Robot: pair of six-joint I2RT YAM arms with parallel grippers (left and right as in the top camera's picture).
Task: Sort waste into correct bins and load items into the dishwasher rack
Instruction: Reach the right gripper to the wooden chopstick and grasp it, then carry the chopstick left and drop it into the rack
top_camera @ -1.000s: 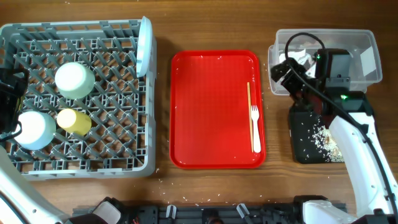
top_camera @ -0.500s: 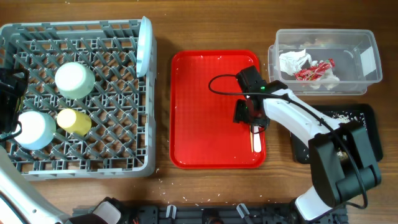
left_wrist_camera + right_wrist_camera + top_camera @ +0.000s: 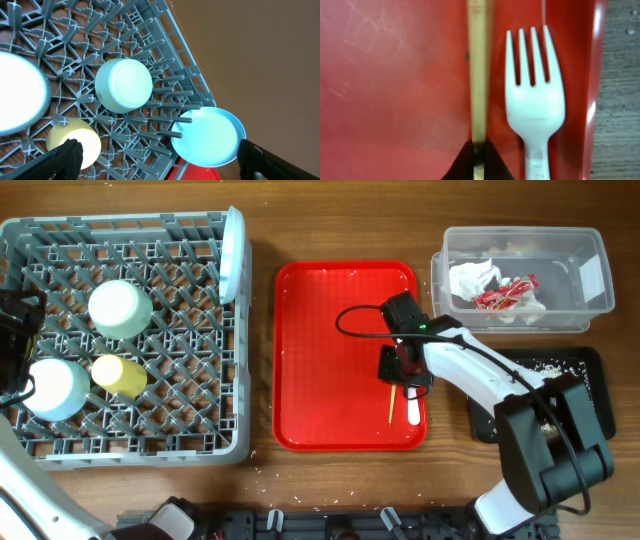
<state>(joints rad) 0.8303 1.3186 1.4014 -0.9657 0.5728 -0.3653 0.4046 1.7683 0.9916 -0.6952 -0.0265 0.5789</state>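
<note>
Chopsticks [image 3: 478,75] sit toward the right edge of the red tray [image 3: 330,350], just beside the white fork [image 3: 535,100], the right gripper [image 3: 479,161] pinched shut on them alone, probably to carry them separately to the rack [image 3: 215,442].

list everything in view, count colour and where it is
dishwasher rack: 1, grey, left
bowls: 2, pale green-blue, upside down in rack
cup: 1, yellow, in rack
plate: 1, whitish, on edge at rack's right side
red tray: 1, red, centre
chopsticks: one stick shows, wood, on red tray
fork: 1, white, beside chopsticks
clear tub: 1, clear, right
napkin: 1, white, in tub
wrapper: 1, red-and-white, in tub
black tray: 1, black, beside tub
crumbs: many, whitish, on black tray
left gripper: open, over rack
right gripper: shut on chopsticks
</note>
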